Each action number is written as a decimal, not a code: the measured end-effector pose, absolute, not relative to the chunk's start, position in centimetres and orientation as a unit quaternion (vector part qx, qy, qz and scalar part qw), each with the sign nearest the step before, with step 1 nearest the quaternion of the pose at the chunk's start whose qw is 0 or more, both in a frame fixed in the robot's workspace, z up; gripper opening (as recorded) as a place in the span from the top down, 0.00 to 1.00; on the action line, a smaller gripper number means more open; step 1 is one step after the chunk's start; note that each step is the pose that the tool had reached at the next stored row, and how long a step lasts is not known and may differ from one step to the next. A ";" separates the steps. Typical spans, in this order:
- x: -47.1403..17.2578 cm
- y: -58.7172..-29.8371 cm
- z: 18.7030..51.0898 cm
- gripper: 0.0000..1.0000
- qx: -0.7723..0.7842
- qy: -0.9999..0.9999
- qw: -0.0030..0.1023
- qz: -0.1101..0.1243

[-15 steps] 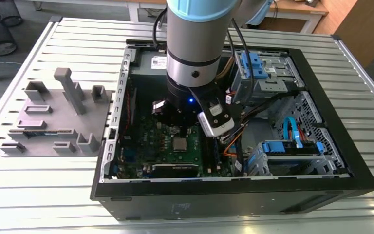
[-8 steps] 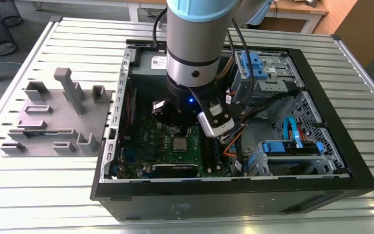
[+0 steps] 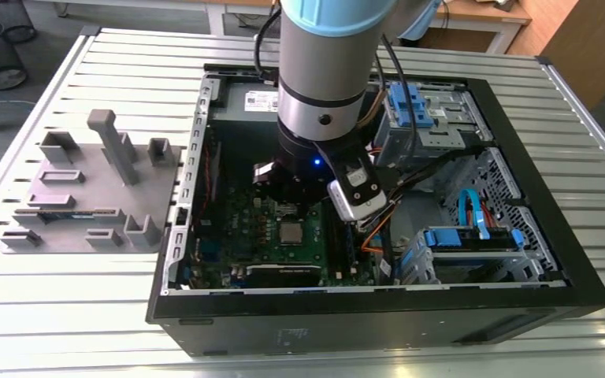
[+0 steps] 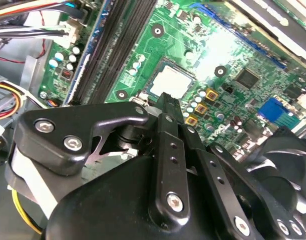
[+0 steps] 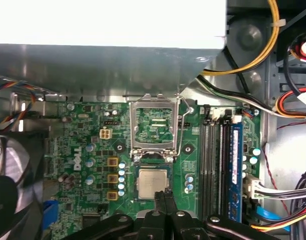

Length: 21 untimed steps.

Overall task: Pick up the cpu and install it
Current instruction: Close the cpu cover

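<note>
Grey arm — black, screw-studded gripper

The gripper covers 1 corner of the cpu.

Glare bleaches the power supply and a motherboard patch; the case interior lies dim.

Tight quarters round the cpu
The case lies open above the cpu, but the claw hangs over one edge; the raised socket frame stands just beside it, memory slots flank another side, and cables crowd beyond those slots.
</note>
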<state>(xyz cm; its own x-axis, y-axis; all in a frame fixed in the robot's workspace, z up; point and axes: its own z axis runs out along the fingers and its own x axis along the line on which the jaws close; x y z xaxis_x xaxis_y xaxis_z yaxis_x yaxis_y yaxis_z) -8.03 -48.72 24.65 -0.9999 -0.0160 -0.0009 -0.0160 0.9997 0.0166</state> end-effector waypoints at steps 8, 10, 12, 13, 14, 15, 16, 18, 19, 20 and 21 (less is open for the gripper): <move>-7.3 -48.6 24.4 0.89 -0.036 0.999 0.000 0.008; -7.2 -48.6 24.4 0.89 -0.046 0.999 0.000 0.008; -7.2 -48.6 24.4 0.89 -0.054 0.999 0.000 0.008; -7.1 -48.6 24.3 0.89 -0.057 0.998 0.000 0.008; -7.1 -48.6 24.3 0.89 -0.060 0.998 0.000 0.008; -7.0 -48.6 24.3 0.89 -0.062 0.998 0.000 0.008; -6.9 -48.6 24.3 0.89 -0.063 0.998 0.000 0.009; -6.7 -48.6 24.2 0.89 -0.066 0.998 0.000 0.010; -6.7 -48.6 24.2 0.89 -0.067 0.998 0.000 0.011; -6.7 -48.5 24.1 0.89 -0.069 0.998 0.000 0.012; -6.6 -48.5 24.1 0.89 -0.070 0.997 0.000 0.012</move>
